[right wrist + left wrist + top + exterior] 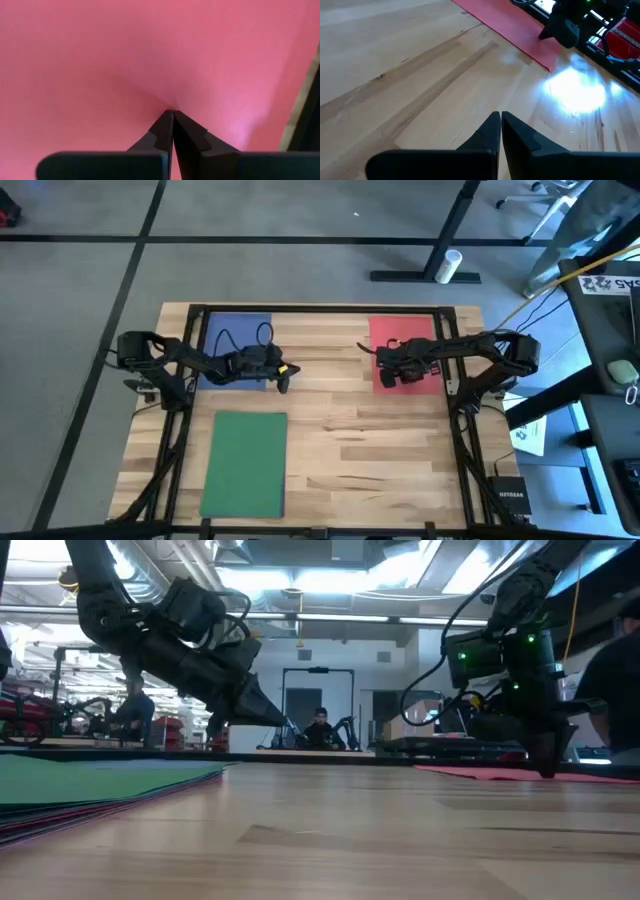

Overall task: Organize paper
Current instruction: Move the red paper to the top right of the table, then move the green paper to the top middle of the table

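Right gripper (172, 114) clenched, tips pressing red sheet (402, 345) at table's far right corner. Left gripper (500, 117) clenched, holding nothing, beside blue sheet (236, 330). Green sheet (245, 462) near left. Next probably: slide red toward stack.

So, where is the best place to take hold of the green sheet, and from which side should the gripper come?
The green sheet lies flat on top of a stack, so no edge stands up. Probably best is its right long edge, which faces bare table: come from that side with the left gripper, now shut, and lift a corner there first.
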Robot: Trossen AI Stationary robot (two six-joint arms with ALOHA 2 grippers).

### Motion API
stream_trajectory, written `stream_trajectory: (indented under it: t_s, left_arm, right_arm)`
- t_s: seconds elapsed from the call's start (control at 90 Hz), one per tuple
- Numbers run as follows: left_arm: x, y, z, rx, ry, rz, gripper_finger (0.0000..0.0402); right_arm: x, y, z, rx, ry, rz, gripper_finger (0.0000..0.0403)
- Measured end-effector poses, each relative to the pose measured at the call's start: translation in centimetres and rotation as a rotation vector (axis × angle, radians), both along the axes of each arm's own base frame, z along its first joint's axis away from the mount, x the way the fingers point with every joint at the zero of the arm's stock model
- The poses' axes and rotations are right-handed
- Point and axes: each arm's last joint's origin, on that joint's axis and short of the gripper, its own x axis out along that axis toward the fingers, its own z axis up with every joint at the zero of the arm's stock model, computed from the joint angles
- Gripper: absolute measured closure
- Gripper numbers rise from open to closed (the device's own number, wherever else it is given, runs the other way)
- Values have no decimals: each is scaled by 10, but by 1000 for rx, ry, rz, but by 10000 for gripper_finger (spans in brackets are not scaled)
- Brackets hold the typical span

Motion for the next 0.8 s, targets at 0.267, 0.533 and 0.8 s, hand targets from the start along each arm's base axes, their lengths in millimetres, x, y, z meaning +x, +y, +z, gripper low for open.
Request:
stream_trajectory:
  t_s: [0.267, 0.533, 0.8]
  left_arm:
    - [0, 0, 0, 0, 0, 1, 402]
    - [0, 0, 0, 0, 0, 0, 402]
    - [0, 0, 0, -1, 0, 0, 402]
  right_arm:
    - [0, 0, 0, -9, -3, -31, 402]
    - [-1, 0, 3, -35, -22, -49, 402]
    - [-5, 0, 32, -144, -182, -50, 402]
